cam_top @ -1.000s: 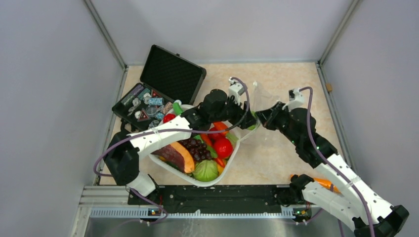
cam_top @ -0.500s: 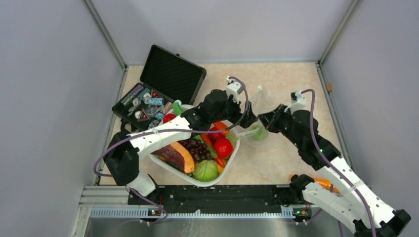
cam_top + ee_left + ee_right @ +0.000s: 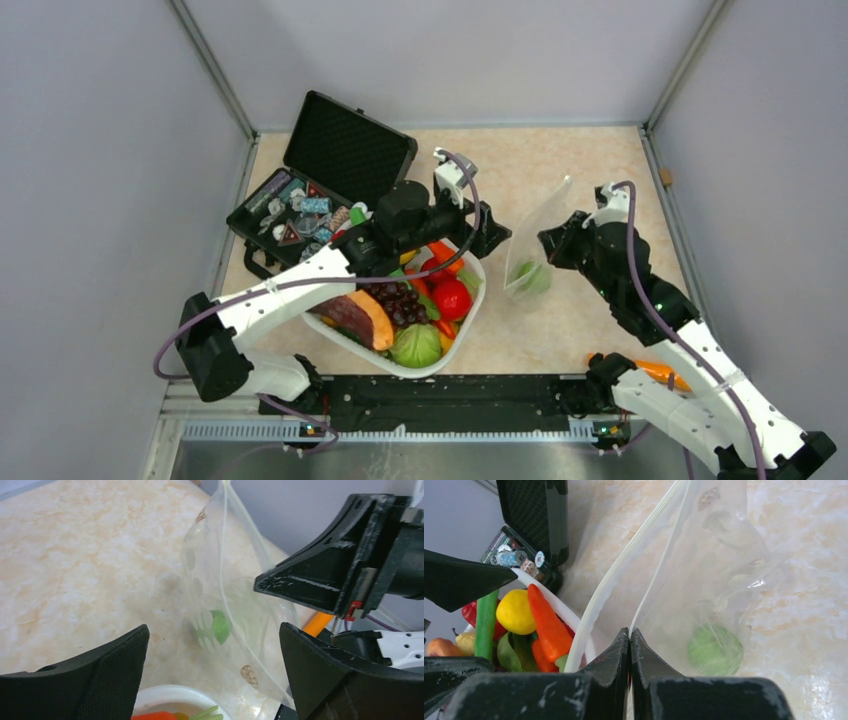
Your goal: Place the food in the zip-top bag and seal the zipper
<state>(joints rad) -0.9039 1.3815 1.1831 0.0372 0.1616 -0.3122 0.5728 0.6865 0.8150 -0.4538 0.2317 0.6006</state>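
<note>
The zip-top bag point(image 3: 724, 555) is thin clear plastic, crinkly and shiny, and the small green piece point(image 3: 715, 650) inside looks glossy. The tabletop point(image 3: 75, 555) is smooth, marbled beige, and the black case point(image 3: 345, 150) has a matt ribbed lining.

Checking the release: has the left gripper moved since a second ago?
Yes. The left gripper drew back left toward the case, away from the bag.

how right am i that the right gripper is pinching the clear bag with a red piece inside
Wrong on colour: the piece inside the bag is green, not red, as the right wrist view shows. The right gripper does pinch it.
</note>
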